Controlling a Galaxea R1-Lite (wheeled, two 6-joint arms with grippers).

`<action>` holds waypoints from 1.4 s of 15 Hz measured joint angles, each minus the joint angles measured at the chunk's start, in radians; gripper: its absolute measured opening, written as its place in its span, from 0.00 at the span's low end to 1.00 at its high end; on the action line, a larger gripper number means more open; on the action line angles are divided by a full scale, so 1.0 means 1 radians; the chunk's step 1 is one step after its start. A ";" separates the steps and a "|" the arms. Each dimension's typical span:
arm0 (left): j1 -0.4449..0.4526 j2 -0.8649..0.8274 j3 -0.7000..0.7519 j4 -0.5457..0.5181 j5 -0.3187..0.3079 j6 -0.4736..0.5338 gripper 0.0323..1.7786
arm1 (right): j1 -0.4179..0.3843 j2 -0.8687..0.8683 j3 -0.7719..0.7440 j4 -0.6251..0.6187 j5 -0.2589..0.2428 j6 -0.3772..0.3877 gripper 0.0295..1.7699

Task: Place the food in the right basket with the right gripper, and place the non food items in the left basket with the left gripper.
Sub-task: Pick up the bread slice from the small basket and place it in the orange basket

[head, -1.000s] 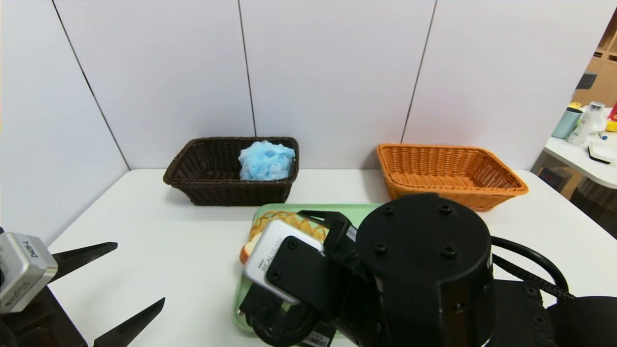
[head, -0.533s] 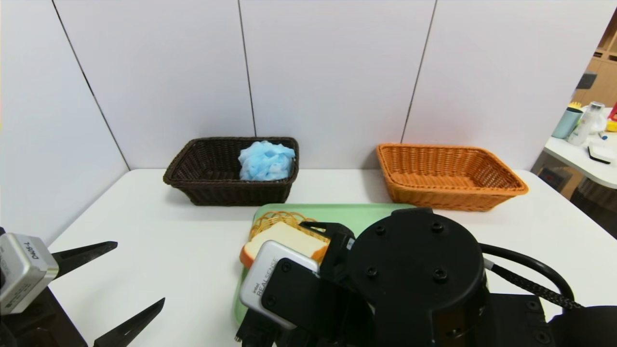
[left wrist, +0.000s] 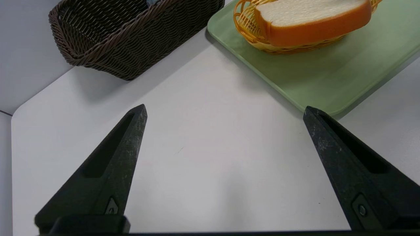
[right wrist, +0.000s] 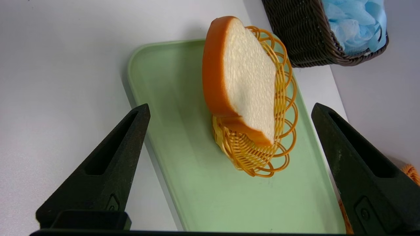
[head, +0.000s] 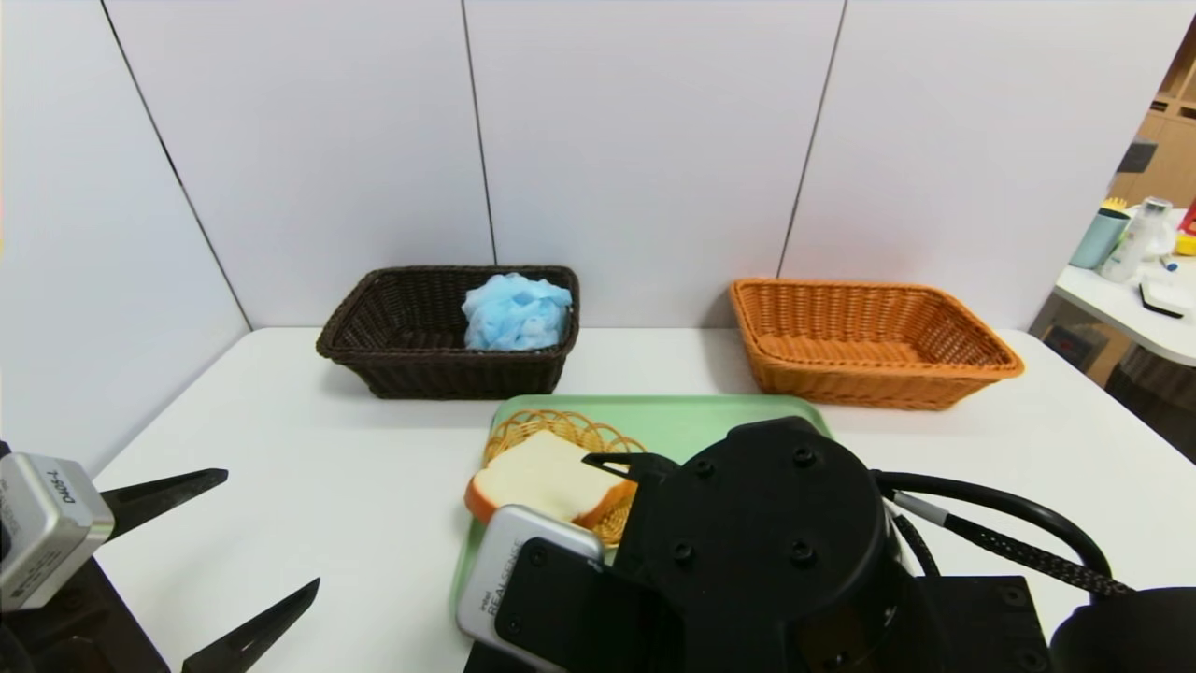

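Both tools, left [left wrist: 224, 111] and right [right wrist: 229, 111], wide open, empty; bread [right wrist: 242, 82] on wicker coaster [right wrist: 262, 154].

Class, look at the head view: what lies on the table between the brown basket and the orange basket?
Nothing: between the brown basket and the orange basket the head view shows only bare white table.

A white bread slice [head: 542, 479] with orange crust sits tilted on a small wicker dish [head: 568, 436], blue puff [head: 516, 311] already in the brown basket [head: 392, 338].
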 joint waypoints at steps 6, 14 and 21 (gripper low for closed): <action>0.000 0.000 0.004 0.000 0.000 0.000 0.95 | 0.000 0.029 -0.013 -0.009 -0.002 -0.024 0.96; 0.000 0.001 0.004 0.000 0.000 -0.003 0.95 | -0.017 0.129 -0.070 -0.053 -0.002 -0.030 0.96; 0.000 0.003 0.005 0.000 -0.001 -0.005 0.95 | -0.051 0.204 -0.097 -0.083 -0.002 -0.044 0.96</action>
